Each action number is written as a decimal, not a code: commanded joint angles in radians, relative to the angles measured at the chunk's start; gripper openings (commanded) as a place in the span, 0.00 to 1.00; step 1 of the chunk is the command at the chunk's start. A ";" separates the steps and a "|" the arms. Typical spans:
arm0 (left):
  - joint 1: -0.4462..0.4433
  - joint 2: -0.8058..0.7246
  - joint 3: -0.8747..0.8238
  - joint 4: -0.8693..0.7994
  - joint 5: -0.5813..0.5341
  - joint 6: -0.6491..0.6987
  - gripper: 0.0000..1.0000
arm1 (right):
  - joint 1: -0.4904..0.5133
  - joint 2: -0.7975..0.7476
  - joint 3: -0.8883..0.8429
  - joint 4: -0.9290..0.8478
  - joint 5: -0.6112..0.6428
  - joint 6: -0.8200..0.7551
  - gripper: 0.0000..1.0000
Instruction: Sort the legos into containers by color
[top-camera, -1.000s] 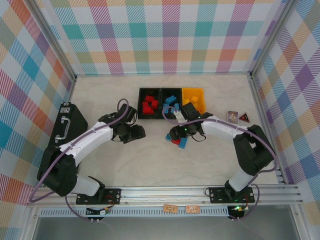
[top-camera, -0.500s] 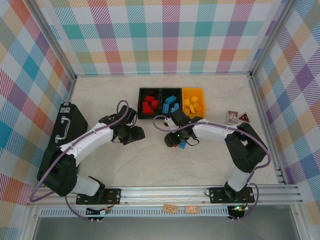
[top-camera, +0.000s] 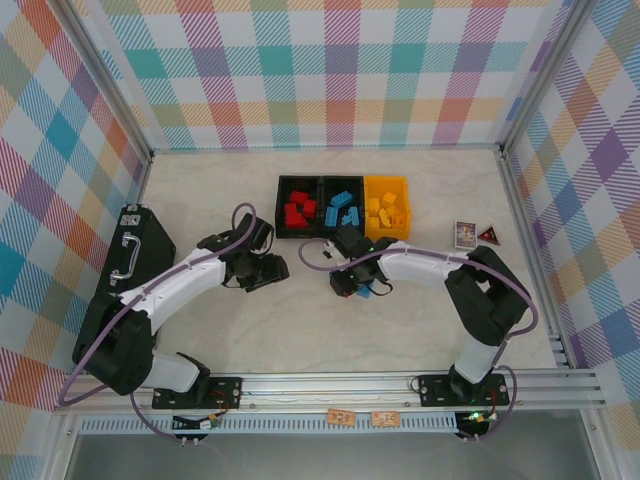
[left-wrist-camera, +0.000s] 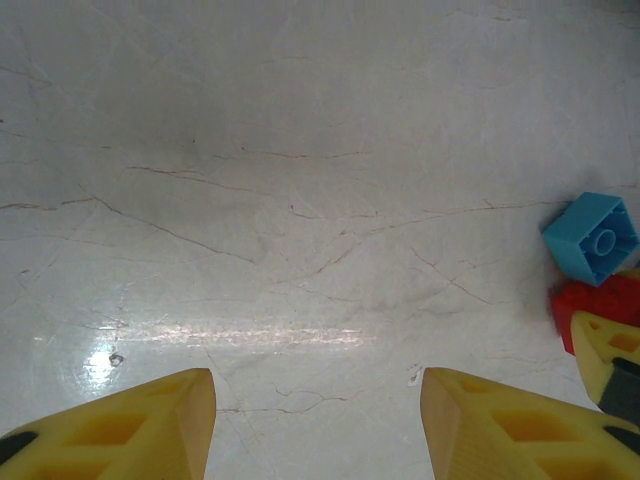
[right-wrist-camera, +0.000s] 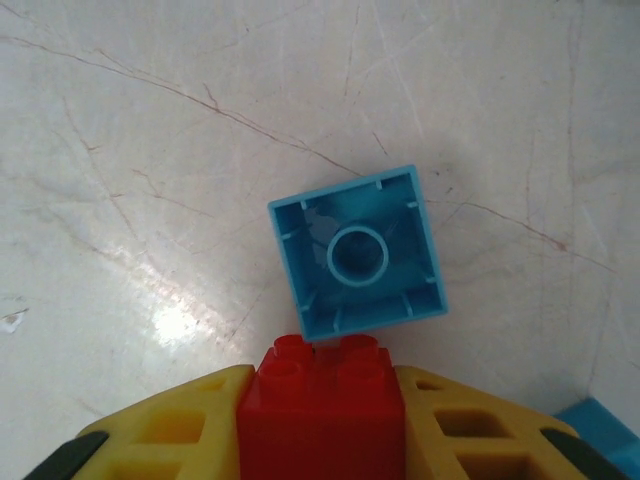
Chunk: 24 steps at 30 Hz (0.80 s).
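Observation:
The three joined containers (top-camera: 343, 186) stand at the back: a black one with red legos (top-camera: 298, 211), a black one with blue legos (top-camera: 342, 208), and a yellow-orange one with yellow legos (top-camera: 387, 208). In front of them my right gripper (top-camera: 347, 283) (right-wrist-camera: 322, 385) is shut on a red brick (right-wrist-camera: 322, 420) just above the table. A blue square brick (right-wrist-camera: 358, 250) (top-camera: 365, 290) lies hollow side up, touching the red brick's studs. My left gripper (top-camera: 270, 270) (left-wrist-camera: 318, 400) hangs open over bare table, with the blue brick (left-wrist-camera: 592, 238) and the red brick (left-wrist-camera: 598, 305) at its right.
A large black case with a handle (top-camera: 130, 250) lies at the left edge. Two small cards (top-camera: 466, 233) (top-camera: 488, 235) lie at the right near the wall. A corner of another blue piece (right-wrist-camera: 600, 420) shows beside the right gripper. Metal frame rails border the table.
My right gripper has shifted a little left and toward me, its forearm swinging leftward. The red and blue bricks stayed where they lay. The left arm has barely moved.

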 joint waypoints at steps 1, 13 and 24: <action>-0.003 -0.056 -0.031 0.014 -0.016 -0.032 0.56 | 0.006 -0.074 0.061 -0.035 0.001 0.024 0.27; -0.001 -0.162 -0.074 0.065 -0.037 -0.080 0.56 | -0.018 0.103 0.461 -0.164 -0.016 0.109 0.27; -0.001 -0.235 -0.106 0.058 -0.039 -0.108 0.58 | -0.077 0.444 0.935 -0.313 -0.024 0.203 0.27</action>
